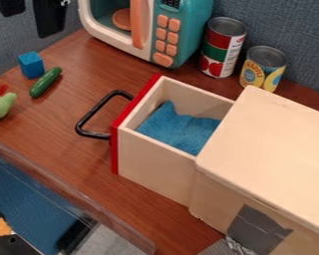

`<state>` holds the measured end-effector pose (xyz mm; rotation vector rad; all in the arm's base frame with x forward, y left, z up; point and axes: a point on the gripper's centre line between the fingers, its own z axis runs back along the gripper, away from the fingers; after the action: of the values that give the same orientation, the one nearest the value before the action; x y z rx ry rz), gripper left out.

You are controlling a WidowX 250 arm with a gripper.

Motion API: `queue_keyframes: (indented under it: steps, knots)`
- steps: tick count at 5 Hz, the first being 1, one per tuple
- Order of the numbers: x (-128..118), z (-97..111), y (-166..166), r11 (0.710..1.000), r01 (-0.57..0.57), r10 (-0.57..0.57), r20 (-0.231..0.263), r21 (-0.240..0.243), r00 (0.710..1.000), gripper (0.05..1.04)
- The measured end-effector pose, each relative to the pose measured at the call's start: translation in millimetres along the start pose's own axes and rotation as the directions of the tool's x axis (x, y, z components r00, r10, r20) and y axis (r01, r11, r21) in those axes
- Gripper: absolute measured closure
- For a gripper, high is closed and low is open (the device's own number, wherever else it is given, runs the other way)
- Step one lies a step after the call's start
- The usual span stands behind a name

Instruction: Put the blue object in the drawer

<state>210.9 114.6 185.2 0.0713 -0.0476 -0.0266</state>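
Blue cube (31,65) sits on the brown wood-look counter (62,144), left part of view, outside the drawer (155,162)
Drawer: pale walls, red front (114,154), pulled out of the pale cabinet (275,144) toward the left, top uncovered. Inside: textured blue cloth (179,130), wavy upper edge, spread over the visible floor
Toy microwave (189,22), teal and white, at top: round orange plate (121,19) visible inside, beside the upright orange door handle (141,25)
Two closed cans upright behind the drawer: red/green one (222,47) and yellow one (262,67), close together
Cube lies flat on a face, top face up, one wide side toward the camera. Sides look about equal, so can't call a long axis
Toy cucumber (46,82) just beside the cube on its right, long axis lower left to upper right. Green toy with red top (1,105) below, cut by the left edge
Black drawer handle (89,113) sticks out left of the red front. Wood surface runs between cucumber and handle, and between cube and microwave. Drawer rim stands well above the counter; cabinet top overhangs its right end
Gripper (29,24) at upper left, above and near the cube, fingers apart, pointing down
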Motion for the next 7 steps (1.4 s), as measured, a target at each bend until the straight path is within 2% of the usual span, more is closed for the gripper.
queue_keyframes:
  steps: [1, 2, 3, 4, 5, 6, 7]
  knots:
    - [1.7, -7.9, 0.7, 1.000, 0.000, 0.000, -0.016, -0.006, 1.000, 0.083]
    - [4.1, -33.9, 36.2, 0.995, -0.090, 0.091, -0.023, 0.047, 0.996, 0.083]
    - [12.2, -58.5, 60.1, 0.976, -0.215, 0.216, -0.022, 0.040, 0.976, 0.083]
    - [25.0, -70.3, 87.9, 0.915, -0.403, 0.403, 0.004, 0.034, 0.915, 0.083]
    - [46.2, -90.0, 118.3, 0.803, -0.594, 0.594, -0.010, -0.037, 0.804, 0.083]
    - [65.2, -93.4, 134.0, 0.720, -0.690, 0.692, 0.001, -0.072, 0.722, 0.083]
    - [78.6, -103.0, 137.2, 0.659, -0.751, 0.752, 0.007, -0.039, 0.660, 0.083]
